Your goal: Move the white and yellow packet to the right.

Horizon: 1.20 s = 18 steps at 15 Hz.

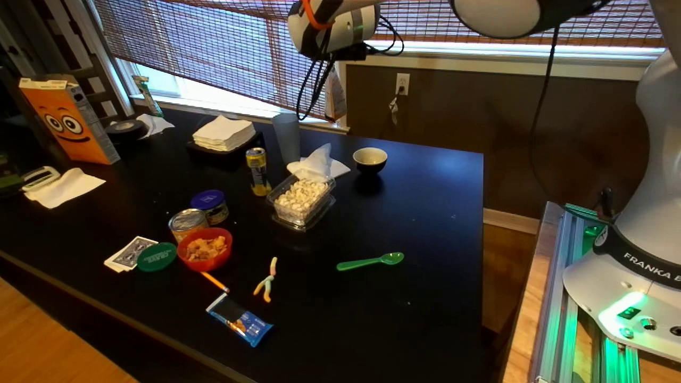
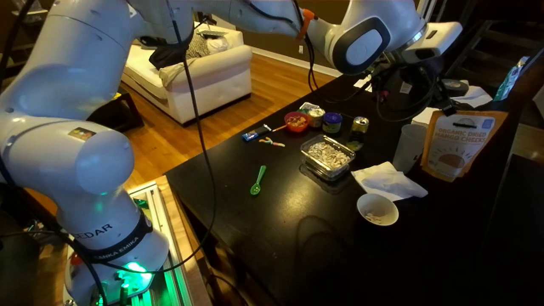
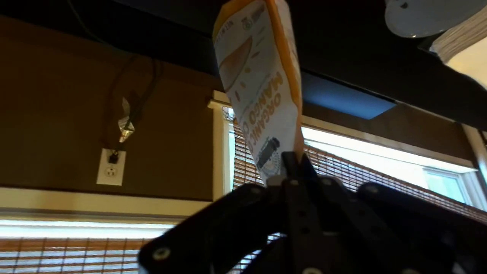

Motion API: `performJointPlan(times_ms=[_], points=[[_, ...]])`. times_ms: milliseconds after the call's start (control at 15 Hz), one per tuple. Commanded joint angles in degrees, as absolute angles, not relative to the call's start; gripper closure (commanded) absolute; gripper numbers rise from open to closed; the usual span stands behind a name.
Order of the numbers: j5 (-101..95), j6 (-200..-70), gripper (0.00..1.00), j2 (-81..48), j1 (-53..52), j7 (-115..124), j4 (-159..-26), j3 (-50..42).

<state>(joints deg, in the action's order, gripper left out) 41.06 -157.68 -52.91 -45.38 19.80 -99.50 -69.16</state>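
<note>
The white and yellow packet point(image 2: 454, 146) is hanging slightly tilted from the gripper point(image 2: 448, 110), which is pinching it at the top edge near a corner. Its base is hanging clear of the table point(image 1: 425, 223); in an exterior view it is appearing just beside the blue-grey cup point(image 2: 407, 148). The rightward carry is presumably forming the step in hand: good practice is calling for a slow traverse, so that the packet is not pivoting about the off-centre pinch, then a base-first set-down. The wrist view is showing the printed front, inverted; in an exterior view the packet point(image 1: 335, 97) is presenting only a narrow profile
</note>
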Motion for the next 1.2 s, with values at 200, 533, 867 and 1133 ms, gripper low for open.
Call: performJointPlan(times_ms=[200, 533, 867, 1133], points=[[23.84, -154.04, 1.00, -52.72, -29.89, 39.34, -87.89, -57.90], [14.59, -152.54, 1.00, -52.10, -20.62, 46.21, -82.50, -49.44], [8.97, -150.27, 1.00, -52.46, -13.45, 47.87, -78.82, -41.68], [5.42, -149.09, 1.00, -53.08, -9.07, 48.07, -76.95, -37.10]])
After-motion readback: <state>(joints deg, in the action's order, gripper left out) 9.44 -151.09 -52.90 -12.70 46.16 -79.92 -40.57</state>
